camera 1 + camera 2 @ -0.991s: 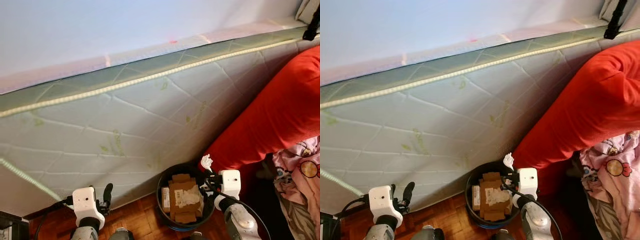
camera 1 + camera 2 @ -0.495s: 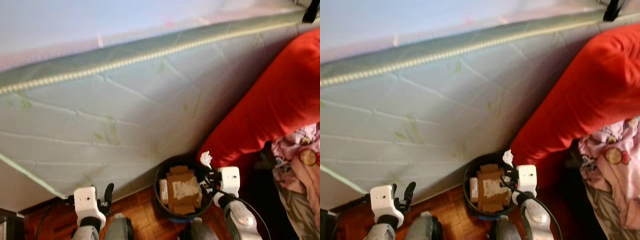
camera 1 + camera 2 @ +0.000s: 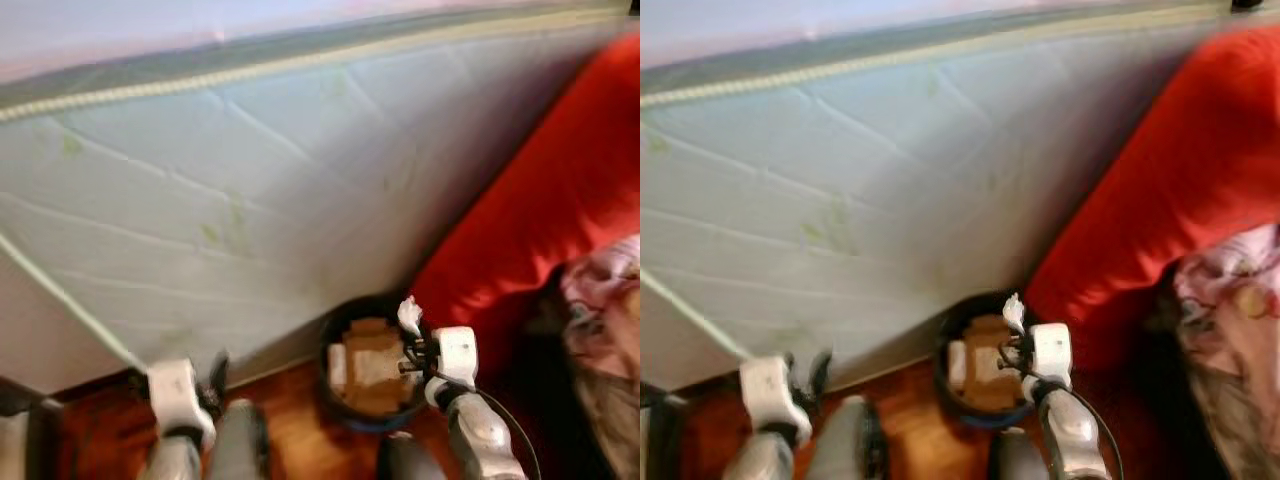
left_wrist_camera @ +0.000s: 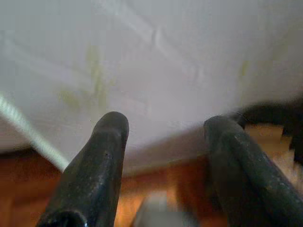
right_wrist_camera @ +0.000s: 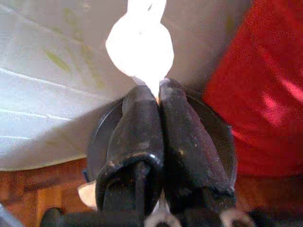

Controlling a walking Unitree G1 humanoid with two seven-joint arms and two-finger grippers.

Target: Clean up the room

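Pinching a white scrap [image 5: 140,45], your right gripper [image 5: 158,97] hangs over the bin [image 3: 335,395]; likely next, release it; left gripper [image 4: 165,137] idle, fingers apart.

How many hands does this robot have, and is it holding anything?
2. The left hand hangs open and empty by the mattress. The right hand is pinched shut on a white paper wad, above the black bin of cardboard.

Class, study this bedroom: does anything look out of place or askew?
Yes. The mattress stands tipped on its side against the wall, not lying flat. Beside it sags a red cushion, with the bin of cardboard wedged at their foot. The right hand pinches white paper.
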